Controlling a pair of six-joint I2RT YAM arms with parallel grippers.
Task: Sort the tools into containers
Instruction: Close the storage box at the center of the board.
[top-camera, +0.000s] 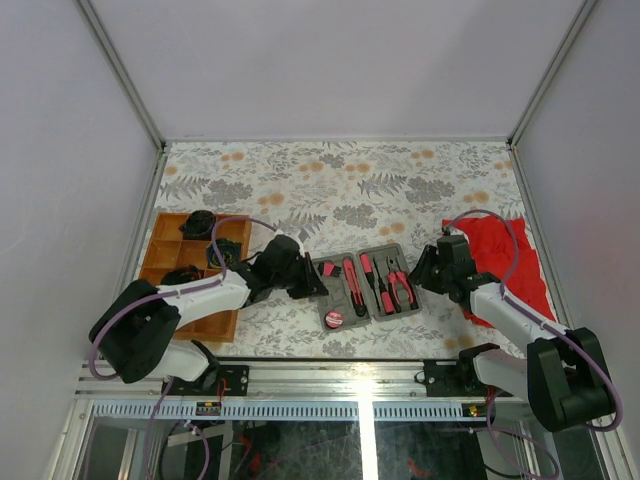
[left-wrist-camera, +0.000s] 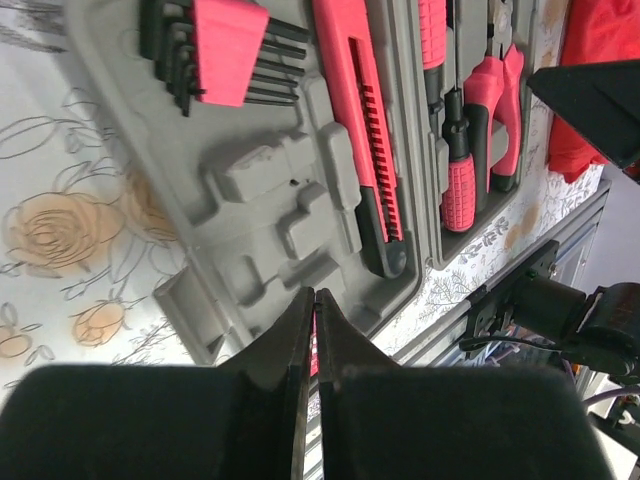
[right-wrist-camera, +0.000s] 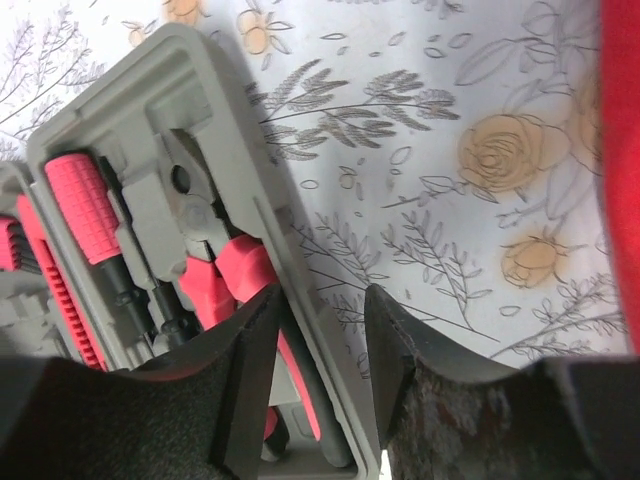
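Although the grey case (left-wrist-camera: 262, 195) lies open at the centre of the top view with pliers (top-camera: 403, 290), screwdrivers (top-camera: 380, 285) and a round pink disc (top-camera: 333, 319) already seated in it, the sorting is judged unfinished. A moulded recess is seen bare in the left wrist view. Dark items are seen in the wooden tray (top-camera: 164, 252) at the left, too small to be named.

The left gripper (left-wrist-camera: 314, 340) is pressed shut at the case's left edge. A pink sliver is visible in its slit, and whether it is held cannot be told. The right gripper (right-wrist-camera: 320, 370) is parted about halfway over the case's right rim, with nothing gripped.

Only the left wrist view shows the hex keys (left-wrist-camera: 215, 55) and the knife (left-wrist-camera: 355, 110) clearly. The tray is shown only from above.
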